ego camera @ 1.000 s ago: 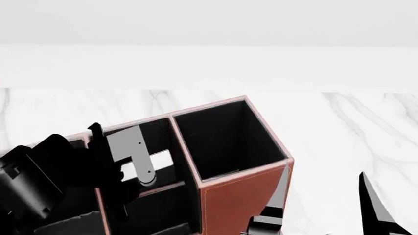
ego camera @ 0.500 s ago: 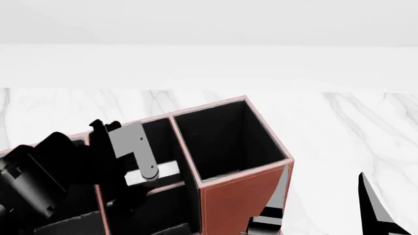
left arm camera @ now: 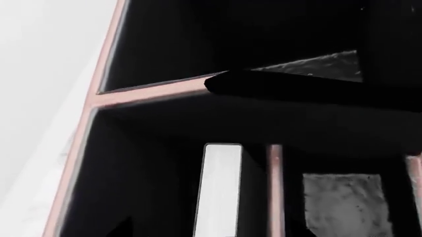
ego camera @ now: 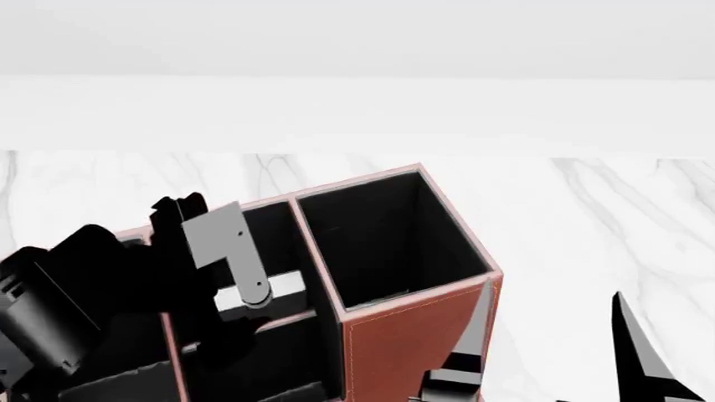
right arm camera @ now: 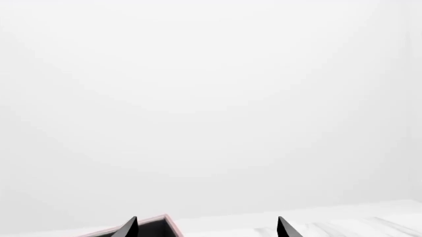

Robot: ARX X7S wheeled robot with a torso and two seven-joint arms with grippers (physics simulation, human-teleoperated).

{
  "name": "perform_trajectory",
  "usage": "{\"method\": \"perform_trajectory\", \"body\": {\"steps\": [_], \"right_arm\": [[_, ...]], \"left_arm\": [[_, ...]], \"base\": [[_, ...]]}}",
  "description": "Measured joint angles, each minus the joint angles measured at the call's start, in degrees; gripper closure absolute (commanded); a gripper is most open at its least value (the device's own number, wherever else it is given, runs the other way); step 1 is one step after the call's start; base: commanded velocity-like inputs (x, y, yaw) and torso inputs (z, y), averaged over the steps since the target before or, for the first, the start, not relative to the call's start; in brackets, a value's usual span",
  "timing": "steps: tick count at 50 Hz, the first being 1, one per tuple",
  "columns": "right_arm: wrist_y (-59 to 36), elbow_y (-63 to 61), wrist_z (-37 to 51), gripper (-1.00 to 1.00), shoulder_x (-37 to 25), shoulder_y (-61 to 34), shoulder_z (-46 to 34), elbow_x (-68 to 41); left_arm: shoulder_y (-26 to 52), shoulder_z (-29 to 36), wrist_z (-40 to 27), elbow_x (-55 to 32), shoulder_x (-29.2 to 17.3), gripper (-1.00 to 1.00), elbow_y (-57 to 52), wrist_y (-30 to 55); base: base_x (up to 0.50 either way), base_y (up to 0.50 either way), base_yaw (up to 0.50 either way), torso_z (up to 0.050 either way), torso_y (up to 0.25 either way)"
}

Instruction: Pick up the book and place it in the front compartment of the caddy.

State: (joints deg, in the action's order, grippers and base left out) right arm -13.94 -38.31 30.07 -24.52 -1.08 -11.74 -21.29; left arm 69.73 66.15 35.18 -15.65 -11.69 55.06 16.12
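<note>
Your left hand [ego camera: 223,276] hangs over the caddy [ego camera: 414,343] on the marble tabletop [ego camera: 581,218]; whether it grips anything, you cannot tell; the book [left arm camera: 221,190] stands upright inside a lower compartment; your right hand [right arm camera: 205,228] is spread open, holding nothing.

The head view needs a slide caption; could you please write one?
Left end effector above the caddy, book inside a compartment beside the tall end.
</note>
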Motion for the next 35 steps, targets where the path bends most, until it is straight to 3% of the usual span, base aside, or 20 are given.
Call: {"method": "perform_trajectory", "body": {"steps": [10,18,35], "right_arm": [[-0.2,-0.4,0.1,-1.0,-0.1,-0.1,-0.4,0.0],[-0.6,-1.1,0.4,-1.0,-0.4,-0.2,-0.4,0.0],[-1.4,-2.3,1.0,-1.0,-0.8,-0.5,-0.9,0.3]], "left_arm": [[-2.7,-1.4,-3.3,-2.6,-7.5,-1.0,-19.4,9.6],[-6.1,-6.7,-8.1,-7.9,-12.9,-1.0,-33.4,15.1],[-16.4,-16.8,-21.7,-13.7,-21.0,-1.0,-53.4,14.8]], "base": [[0.0,0.0,0.0,0.0,0.0],[0.0,0.0,0.0,0.0,0.0],[0.0,0.0,0.0,0.0,0.0]]}}
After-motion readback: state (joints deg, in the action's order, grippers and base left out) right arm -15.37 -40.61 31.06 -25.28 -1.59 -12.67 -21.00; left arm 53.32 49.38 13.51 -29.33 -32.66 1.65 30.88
